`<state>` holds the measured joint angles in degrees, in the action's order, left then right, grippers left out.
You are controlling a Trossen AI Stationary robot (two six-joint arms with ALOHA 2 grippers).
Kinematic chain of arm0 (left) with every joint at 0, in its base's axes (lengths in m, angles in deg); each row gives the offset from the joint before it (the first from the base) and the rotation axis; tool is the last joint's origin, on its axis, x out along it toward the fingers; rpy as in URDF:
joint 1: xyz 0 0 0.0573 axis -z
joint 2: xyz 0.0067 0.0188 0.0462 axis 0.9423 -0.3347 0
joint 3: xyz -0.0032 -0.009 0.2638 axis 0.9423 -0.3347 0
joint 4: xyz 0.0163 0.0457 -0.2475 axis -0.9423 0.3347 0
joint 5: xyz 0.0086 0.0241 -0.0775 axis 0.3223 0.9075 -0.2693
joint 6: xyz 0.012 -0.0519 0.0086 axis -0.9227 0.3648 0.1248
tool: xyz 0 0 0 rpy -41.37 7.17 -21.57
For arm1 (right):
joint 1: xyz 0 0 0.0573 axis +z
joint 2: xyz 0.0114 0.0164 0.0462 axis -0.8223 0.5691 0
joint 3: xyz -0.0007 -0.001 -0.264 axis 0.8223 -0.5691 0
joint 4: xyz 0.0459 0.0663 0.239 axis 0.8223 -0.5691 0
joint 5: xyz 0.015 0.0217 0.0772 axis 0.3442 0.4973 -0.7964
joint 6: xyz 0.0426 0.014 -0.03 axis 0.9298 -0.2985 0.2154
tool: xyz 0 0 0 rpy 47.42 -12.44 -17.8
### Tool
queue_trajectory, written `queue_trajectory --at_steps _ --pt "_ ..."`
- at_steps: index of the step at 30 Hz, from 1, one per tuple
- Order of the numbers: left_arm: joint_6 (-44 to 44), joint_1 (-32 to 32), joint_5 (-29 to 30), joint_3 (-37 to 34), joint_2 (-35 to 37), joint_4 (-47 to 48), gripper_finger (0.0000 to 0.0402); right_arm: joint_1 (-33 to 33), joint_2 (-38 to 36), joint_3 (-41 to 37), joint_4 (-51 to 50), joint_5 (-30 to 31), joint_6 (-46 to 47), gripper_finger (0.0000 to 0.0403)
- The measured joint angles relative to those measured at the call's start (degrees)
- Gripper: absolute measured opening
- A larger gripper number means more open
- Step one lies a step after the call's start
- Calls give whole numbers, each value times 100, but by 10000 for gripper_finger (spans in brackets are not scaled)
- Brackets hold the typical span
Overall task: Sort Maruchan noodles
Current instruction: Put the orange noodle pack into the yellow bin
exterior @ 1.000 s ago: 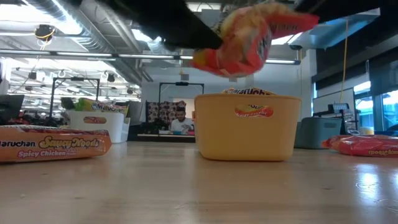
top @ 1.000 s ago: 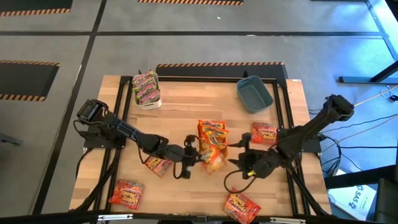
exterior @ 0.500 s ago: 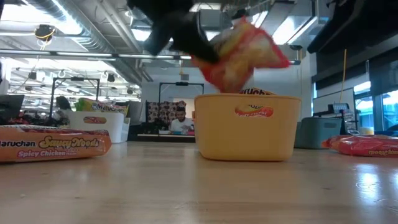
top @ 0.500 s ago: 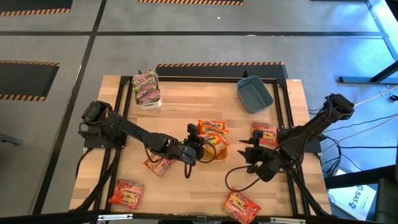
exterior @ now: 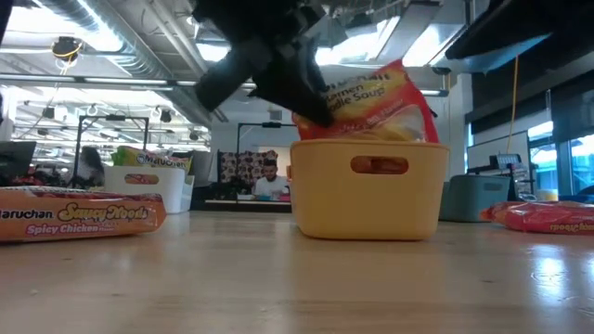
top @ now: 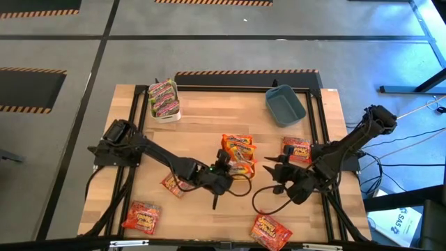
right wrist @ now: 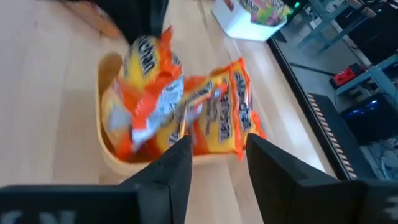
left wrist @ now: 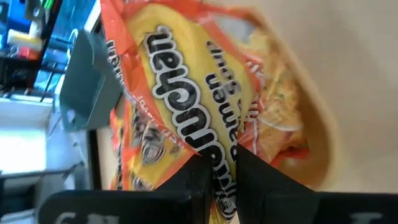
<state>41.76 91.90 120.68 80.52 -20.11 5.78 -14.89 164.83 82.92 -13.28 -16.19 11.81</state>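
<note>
The left gripper (top: 224, 166) sits at the middle of the desk (top: 202, 122), clamped on an orange-yellow packet (left wrist: 186, 112) that it holds over the yellow bin (exterior: 369, 188), the packet's lower edge already inside the rim. The right gripper (top: 273, 169) hangs just beside that bin on the other side, its fingers parted and holding nothing. From above, the held packet merges with the other orange-yellow packets (top: 238, 145) heaped in the bin; the low view separates it, showing it tilted and poking above the bin's front wall, and also shows a person in the room behind. The left wrist view shows the two fingers pinching the packet's edge, while the right wrist view shows the bin's curved wall with the packets spilling over one side. Elsewhere, green-pink packets (top: 163, 97) fill the white bin (top: 167, 115) at the back left, the blue bin (top: 284, 106) stands at the back right, and red packets lie loose: one (top: 296, 148) near the right arm, one (top: 173, 184) under the left arm, and two near the front edge (top: 142, 215) (top: 270, 231). Half a second ago the packet swung clear above the bin; it is lower now, and the left gripper has come down with it.
</note>
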Motion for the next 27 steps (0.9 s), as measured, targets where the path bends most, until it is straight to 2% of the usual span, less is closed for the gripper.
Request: queue_trajectory --at_steps 6,10,15,19,23,27 --pt "380 -1 -383 38 -1 2 40 -416 242 2 986 -291 -482 105" --pt "692 -134 -737 -84 -1 5 41 -808 560 -2 1917 -813 -1153 65" --pt "705 -197 -788 -161 -1 11 41 -1227 942 2 2903 -1259 -1861 17" --pt "705 -172 -784 -159 -1 4 41 -1493 1163 2 3080 -1599 -1972 3" --pt "705 -111 -758 -163 -1 -33 41 -1582 1415 2 3013 -2341 -1915 9" --pt "713 -76 -763 -165 -1 -182 41 -1504 1634 2 2819 -2520 -1755 3"
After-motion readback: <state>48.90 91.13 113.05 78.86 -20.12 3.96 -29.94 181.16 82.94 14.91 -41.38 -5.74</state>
